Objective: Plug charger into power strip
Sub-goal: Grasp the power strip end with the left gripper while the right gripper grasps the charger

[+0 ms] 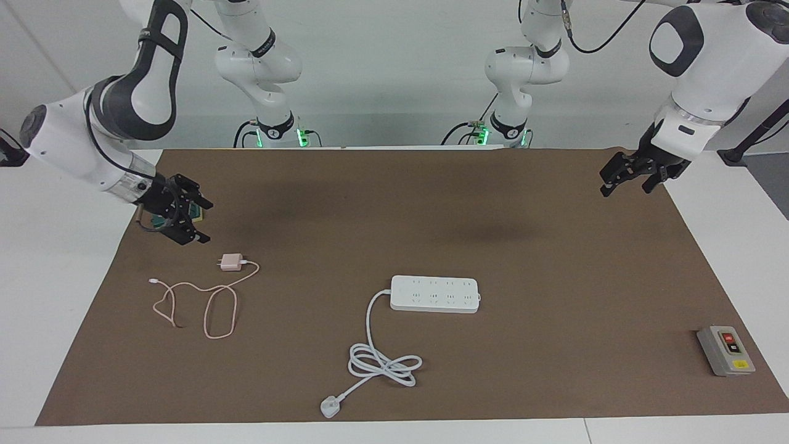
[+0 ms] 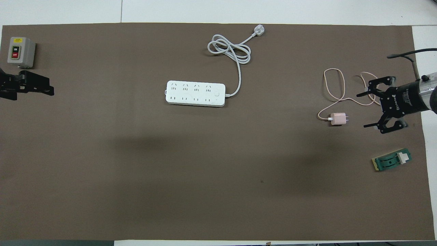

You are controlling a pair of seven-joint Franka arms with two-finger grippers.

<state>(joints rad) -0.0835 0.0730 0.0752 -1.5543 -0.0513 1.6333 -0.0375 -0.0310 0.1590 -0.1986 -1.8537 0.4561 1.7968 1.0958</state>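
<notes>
In the facing view, a flat brown mat point(image 1: 394, 203) covers the white table point(image 1: 55, 246). The power strip point(image 1: 434, 293) is a long, smooth white bar with rows of little holes, lying in the middle of the mat. Its thick white cord point(image 1: 382, 361) curls into loops and ends in a plug point(image 1: 330, 407). The charger point(image 1: 231, 263) is a small pink cube toward the right arm's end, and its thin pink cable point(image 1: 212, 305) wiggles in loops beside it. The right gripper point(image 1: 200, 221) hangs up in the air with its black fingers wide apart, holding nothing. It hides most of a small green block point(image 1: 198, 213). The left gripper point(image 1: 624, 180) waits over the mat's corner, fingers apart and empty. A grey box point(image 1: 725, 351) with buttons sits at the left arm's end. In the overhead view, the right gripper point(image 2: 367, 109) spreads over the pink cable's point(image 2: 341, 89) end, beside the charger point(image 2: 338, 118). The green block point(image 2: 392, 160) shows whole here. The left gripper point(image 2: 44, 89) is cut off at the edge, near the grey box point(image 2: 21, 52). The power strip point(image 2: 195, 93) lies well apart from the charger.
</notes>
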